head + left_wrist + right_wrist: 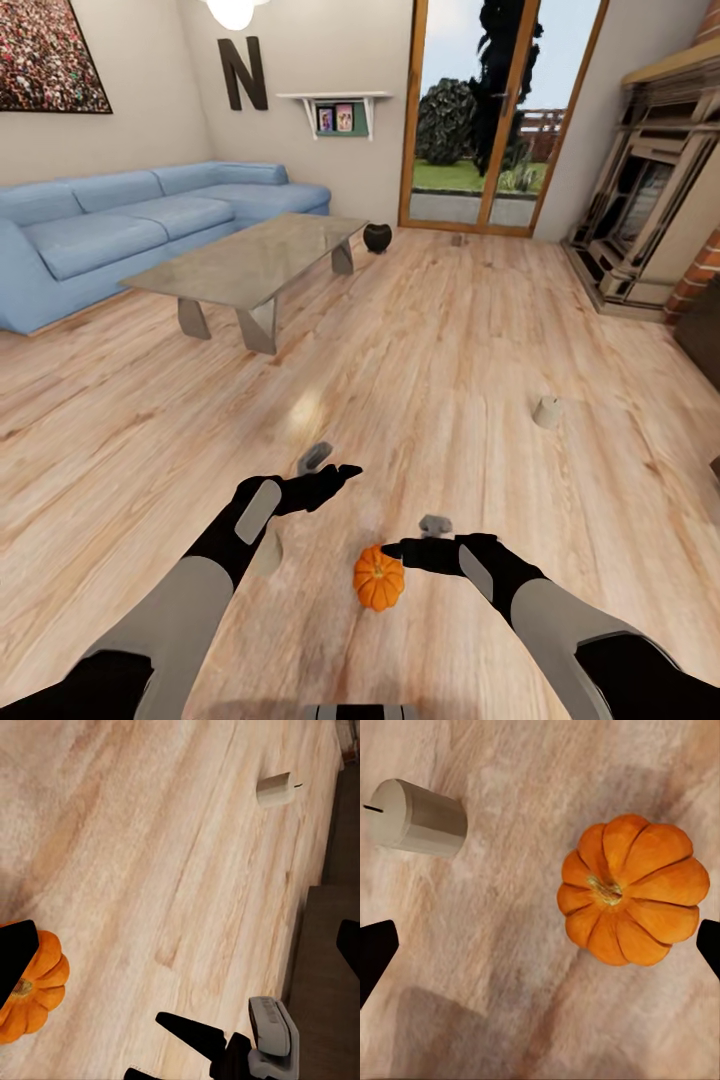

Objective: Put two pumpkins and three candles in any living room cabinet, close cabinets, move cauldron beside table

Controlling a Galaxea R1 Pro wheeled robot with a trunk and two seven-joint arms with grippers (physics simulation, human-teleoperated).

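One orange pumpkin point(379, 578) point(626, 896) sits on the wood floor between my arms. My right gripper point(393, 549) point(540, 949) hovers over it, open wide, with the pumpkin nearer one fingertip. My left gripper point(345, 472) point(184, 949) is open and holds nothing; the pumpkin point(31, 996) lies by one of its fingers. A grey-beige candle point(268, 553) point(418, 817) stands upright beside my left forearm. A whitish candle point(547, 412) point(274, 789) stands further right. The black cauldron point(377, 237) rests on the floor by the far end of the grey table point(250, 262).
A blue sofa point(120, 225) runs along the left wall behind the table. Glass doors point(490, 110) and a small dark object on the floor point(460, 240) are at the back. A fireplace point(640, 220) and a dark brown low unit point(703, 325), apparently the cabinet, are at the right.
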